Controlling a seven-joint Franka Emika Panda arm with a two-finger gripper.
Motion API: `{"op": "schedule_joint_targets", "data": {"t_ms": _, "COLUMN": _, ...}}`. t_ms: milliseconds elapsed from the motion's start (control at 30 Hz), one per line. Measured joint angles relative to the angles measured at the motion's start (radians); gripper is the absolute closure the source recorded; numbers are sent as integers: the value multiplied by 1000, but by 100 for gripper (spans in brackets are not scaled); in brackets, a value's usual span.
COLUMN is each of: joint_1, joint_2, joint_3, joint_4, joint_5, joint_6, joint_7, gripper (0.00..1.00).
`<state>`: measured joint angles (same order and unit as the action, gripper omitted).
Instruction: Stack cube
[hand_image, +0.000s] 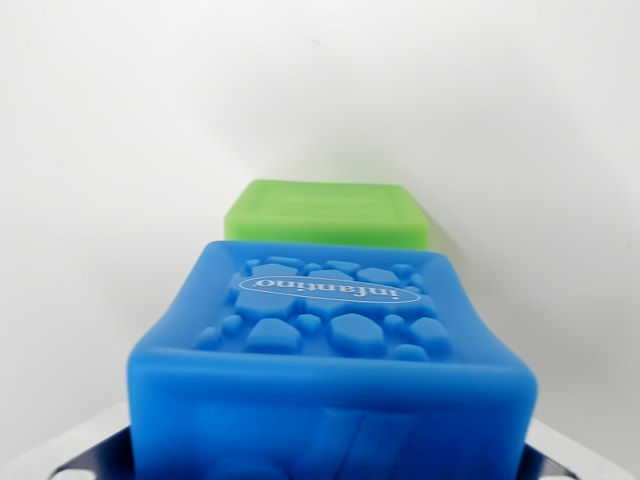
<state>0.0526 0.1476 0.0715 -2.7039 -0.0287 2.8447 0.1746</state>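
Wrist view only. Blue cube (335, 370) filling lower frame, very close to camera, top face up with raised pebble texture and an oval badge. Green cube (328, 212) just behind it, further off, partly hidden by blue one; touching or apart, cannot tell. Both on plain white surface (100, 150). Pale metallic bits at bottom corners, likely gripper (330, 470) parts, flanking blue cube; fingertips out of sight, so clamped on it or merely apart around it, cannot tell. Risks, as judgement: soft-looking, bulging cube walls could squirm or tilt in a grip; off-centre placement on green cube could tip it; dragging low could shove green cube away. Writing: "infantino" in white oval on blue cube, upside down here. Faint embossing on green top, unreadable.
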Motion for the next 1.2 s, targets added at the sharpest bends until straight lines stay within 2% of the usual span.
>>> {"op": "schedule_joint_targets", "data": {"t_ms": 467, "joint_1": 5, "joint_2": 43, "joint_3": -8, "joint_4": 6, "joint_5": -10, "joint_6": 38, "joint_7": 9, "gripper": 100}}
{"op": "schedule_joint_targets", "data": {"t_ms": 500, "joint_1": 5, "joint_2": 44, "joint_3": -8, "joint_4": 6, "joint_5": -10, "joint_6": 38, "joint_7": 9, "gripper": 0}}
{"op": "schedule_joint_targets", "data": {"t_ms": 1200, "joint_1": 6, "joint_2": 44, "joint_3": -9, "joint_4": 7, "joint_5": -10, "joint_6": 39, "joint_7": 9, "gripper": 0}}
